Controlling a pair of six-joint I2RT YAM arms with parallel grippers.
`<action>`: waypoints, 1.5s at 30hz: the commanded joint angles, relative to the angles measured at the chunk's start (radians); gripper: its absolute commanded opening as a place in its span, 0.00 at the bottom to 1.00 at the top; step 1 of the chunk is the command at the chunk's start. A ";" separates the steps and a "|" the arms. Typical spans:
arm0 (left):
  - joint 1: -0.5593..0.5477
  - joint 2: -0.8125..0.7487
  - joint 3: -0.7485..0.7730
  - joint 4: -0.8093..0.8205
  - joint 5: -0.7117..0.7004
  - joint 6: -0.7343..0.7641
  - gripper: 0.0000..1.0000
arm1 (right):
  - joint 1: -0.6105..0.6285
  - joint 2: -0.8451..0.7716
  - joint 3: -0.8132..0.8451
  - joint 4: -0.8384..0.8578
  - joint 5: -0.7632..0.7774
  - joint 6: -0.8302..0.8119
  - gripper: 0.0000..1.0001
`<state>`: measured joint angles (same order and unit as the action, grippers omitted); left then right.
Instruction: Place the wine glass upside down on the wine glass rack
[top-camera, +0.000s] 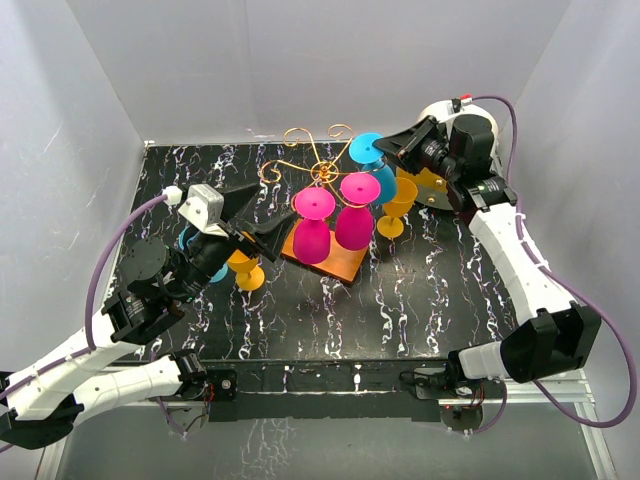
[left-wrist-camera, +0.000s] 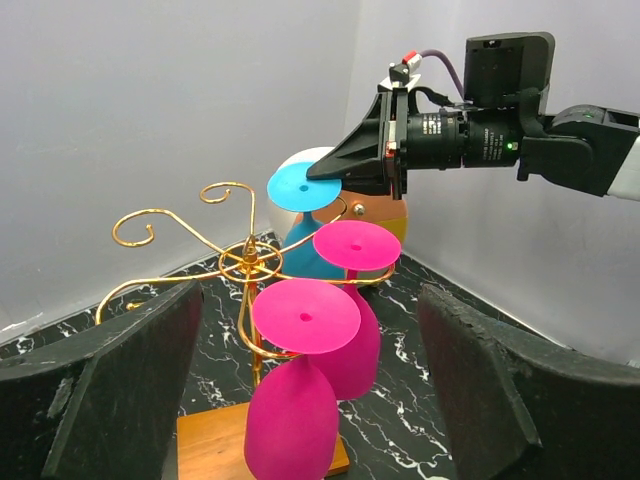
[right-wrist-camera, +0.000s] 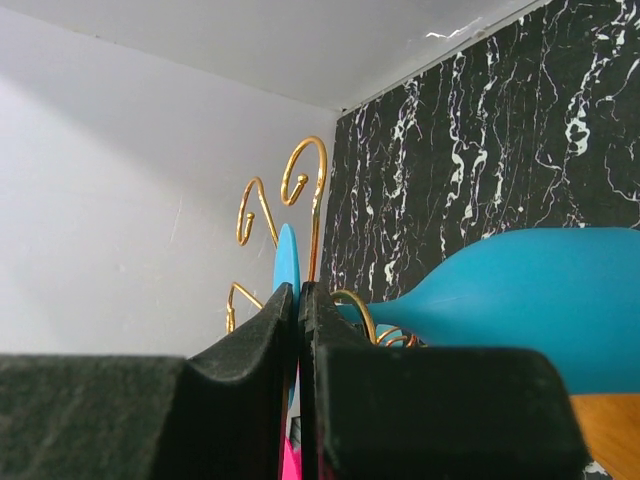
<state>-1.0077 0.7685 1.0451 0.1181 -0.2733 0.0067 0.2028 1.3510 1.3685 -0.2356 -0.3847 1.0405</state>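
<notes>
Left gripper (left-wrist-camera: 310, 330) jaws gape wide, empty. Right gripper (left-wrist-camera: 322, 172) jaws pinch the upside-down blue glass (left-wrist-camera: 298, 190) at the rack (left-wrist-camera: 160, 215). Only letting go seems left.

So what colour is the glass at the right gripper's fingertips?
The glass is blue, seen best in the left wrist view.

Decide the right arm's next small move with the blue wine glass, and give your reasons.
Probably let go of the blue wine glass, now that its foot rests on the wine glass rack. The right gripper is shut on the foot's edge and the glass is inverted, stem beside a scroll arm. The foot is seated, so letting go now seems safe.
</notes>
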 joint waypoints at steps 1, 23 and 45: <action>0.000 -0.015 0.001 0.011 -0.007 -0.004 0.87 | 0.006 0.018 0.086 0.072 -0.036 -0.054 0.05; 0.000 -0.022 0.007 0.008 -0.008 0.004 0.87 | 0.006 0.132 0.207 -0.018 -0.056 -0.156 0.25; -0.001 -0.021 0.012 -0.014 -0.040 -0.008 0.89 | -0.010 -0.027 0.218 -0.251 0.353 -0.336 0.60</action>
<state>-1.0077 0.7612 1.0451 0.0952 -0.2821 -0.0006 0.2001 1.4544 1.6318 -0.4332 -0.2241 0.7849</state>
